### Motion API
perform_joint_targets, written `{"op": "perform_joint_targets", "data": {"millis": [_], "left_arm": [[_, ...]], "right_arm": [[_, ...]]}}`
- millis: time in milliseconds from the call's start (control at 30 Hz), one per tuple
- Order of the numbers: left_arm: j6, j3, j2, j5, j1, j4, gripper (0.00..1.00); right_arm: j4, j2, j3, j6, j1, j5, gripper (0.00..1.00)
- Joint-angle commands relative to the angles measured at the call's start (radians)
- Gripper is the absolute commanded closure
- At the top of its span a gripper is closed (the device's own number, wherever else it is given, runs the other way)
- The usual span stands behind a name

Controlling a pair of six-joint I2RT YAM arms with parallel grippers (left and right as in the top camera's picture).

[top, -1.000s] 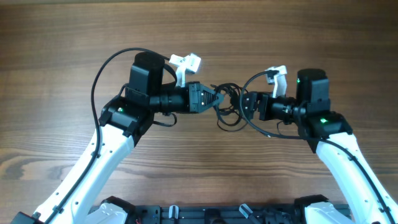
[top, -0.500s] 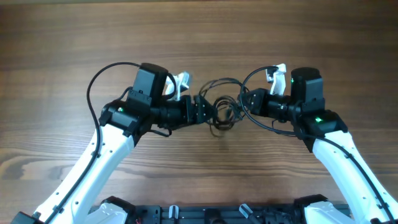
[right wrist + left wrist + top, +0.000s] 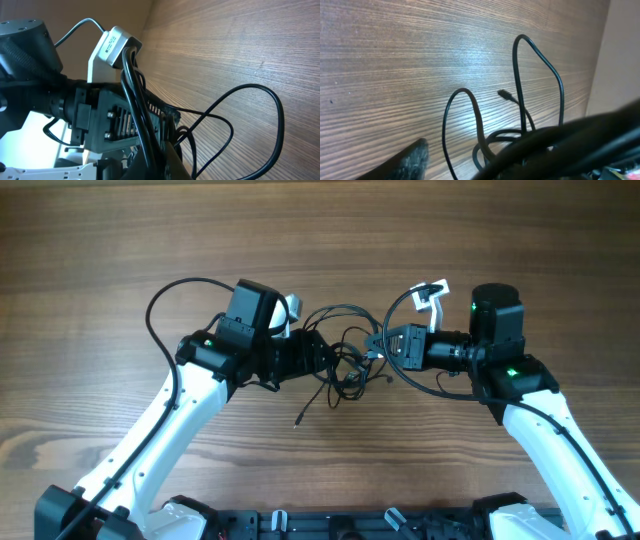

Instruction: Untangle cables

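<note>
The cables (image 3: 348, 366) are thin black wires looped in a loose tangle held up above the wood between my two grippers. One strand trails toward the front and ends in a small plug (image 3: 297, 421). My left gripper (image 3: 322, 358) sits at the tangle's left side. In the left wrist view its finger (image 3: 415, 157) stands well apart from the other side, with cable loops (image 3: 516, 75) and a plug (image 3: 504, 93) in front of it. My right gripper (image 3: 376, 346) is at the tangle's right side. In the right wrist view it (image 3: 174, 161) is shut on cable strands.
The wooden table (image 3: 120, 240) stretches bare to the back and both sides. Thick black arm cables arc over each wrist (image 3: 160, 305) (image 3: 400, 305). The arms' base rail (image 3: 350, 525) lies along the front edge. In the right wrist view the left arm's body (image 3: 115, 120) is close.
My left gripper went from shut to open and drew back to the left. My right gripper shut on the cables and moved left. The tangle spread out, and one strand now trails forward.
</note>
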Motion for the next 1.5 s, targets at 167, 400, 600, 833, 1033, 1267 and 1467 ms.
{"op": "perform_joint_targets", "data": {"millis": [167, 400, 600, 833, 1033, 1267, 1467], "left_arm": [[0.013, 0.002, 0.012, -0.05, -0.004, 0.004, 0.5], [0.005, 0.002, 0.082, -0.455, -0.003, -0.05, 0.96], [-0.07, 0.002, 0.09, -0.703, 0.079, -0.169, 0.96], [-0.069, 0.002, 0.09, -0.539, 0.099, -0.154, 0.96], [-0.069, 0.002, 0.09, -0.546, 0.1, -0.153, 0.71], [-0.069, 0.002, 0.09, -0.453, 0.098, -0.15, 0.05], [-0.069, 0.001, 0.092, -0.274, -0.019, -0.093, 0.0]], "right_arm": [[0.011, 0.009, 0.017, 0.001, -0.001, -0.108, 0.96], [-0.071, 0.009, 0.016, -0.004, -0.002, 0.047, 0.96], [-0.452, 0.01, 0.016, 0.078, -0.002, 0.803, 0.96], [-0.504, 0.01, 0.016, 0.105, -0.002, 0.949, 0.95], [-0.507, 0.01, 0.016, 0.128, -0.002, 0.991, 0.81], [-0.515, 0.034, 0.016, -0.117, -0.001, 0.618, 0.68], [-0.524, 0.177, 0.012, -0.226, -0.001, 0.551, 0.61]]}}
